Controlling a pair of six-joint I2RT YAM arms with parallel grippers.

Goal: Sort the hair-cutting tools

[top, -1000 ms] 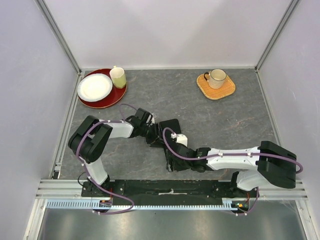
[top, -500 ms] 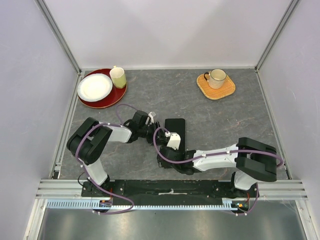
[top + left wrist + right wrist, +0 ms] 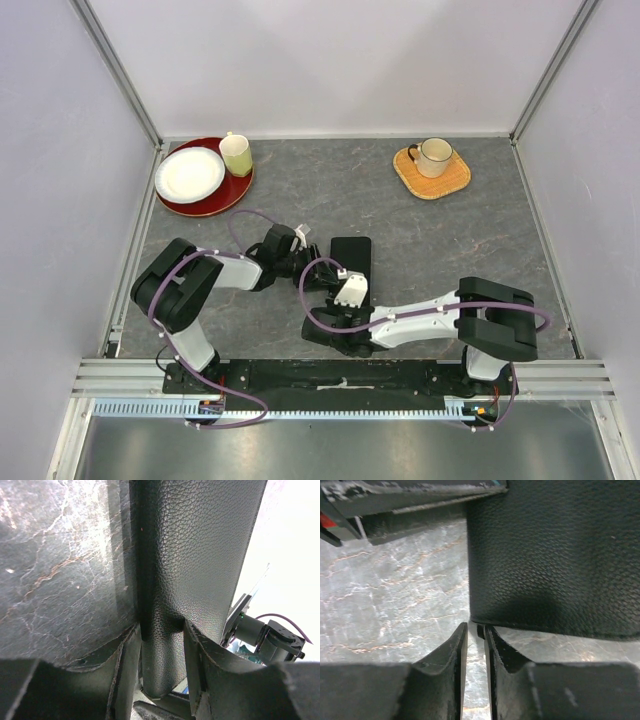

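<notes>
The black zip case (image 3: 352, 258) lies mid-table. No scissors or combs show in any view. My left gripper (image 3: 318, 266) is shut on the case's left edge; in the left wrist view the case's rounded leather edge (image 3: 195, 555) sits clamped between both fingers (image 3: 127, 665). My right gripper (image 3: 335, 308) is at the case's near end. In the right wrist view its jaws stand almost together with a small dark zip pull (image 3: 480, 630) between the tips, just below the case's corner (image 3: 555, 555).
A red tray (image 3: 232, 190) with a white plate (image 3: 189, 173) and a green cup (image 3: 236, 154) stands back left. A woven mat (image 3: 432, 176) with a mug (image 3: 434, 154) stands back right. Pale walls enclose the grey table (image 3: 450, 240).
The right gripper has moved left along the case's near end while its arm folded in. The case has turned from tilted to nearly straight. The left gripper keeps its hold.
</notes>
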